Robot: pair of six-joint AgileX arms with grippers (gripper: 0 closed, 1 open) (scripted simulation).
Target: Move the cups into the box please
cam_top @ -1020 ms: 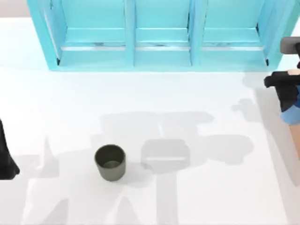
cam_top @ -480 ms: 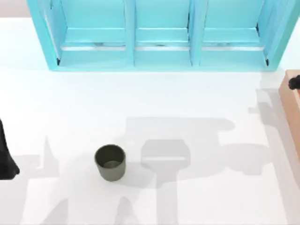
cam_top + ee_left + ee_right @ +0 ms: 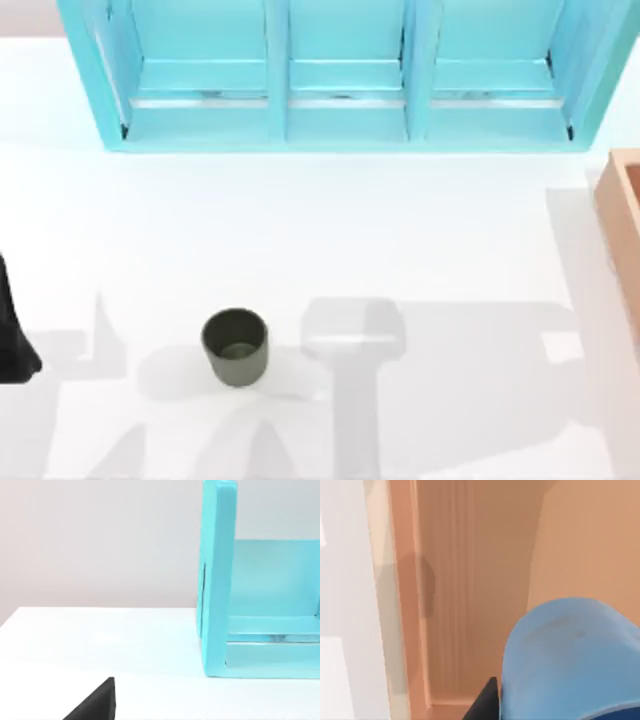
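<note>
Having left the top view, the right gripper (image 3: 487,707) gripped the blue cup (image 3: 570,660) over the box (image 3: 470,580); the olive cup (image 3: 236,346) stood untouched.

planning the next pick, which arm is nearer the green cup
Left. It sits parked at the table's left edge, on the same side as the green cup. The right claw is over the box at the far right, with the blue cup.
</note>
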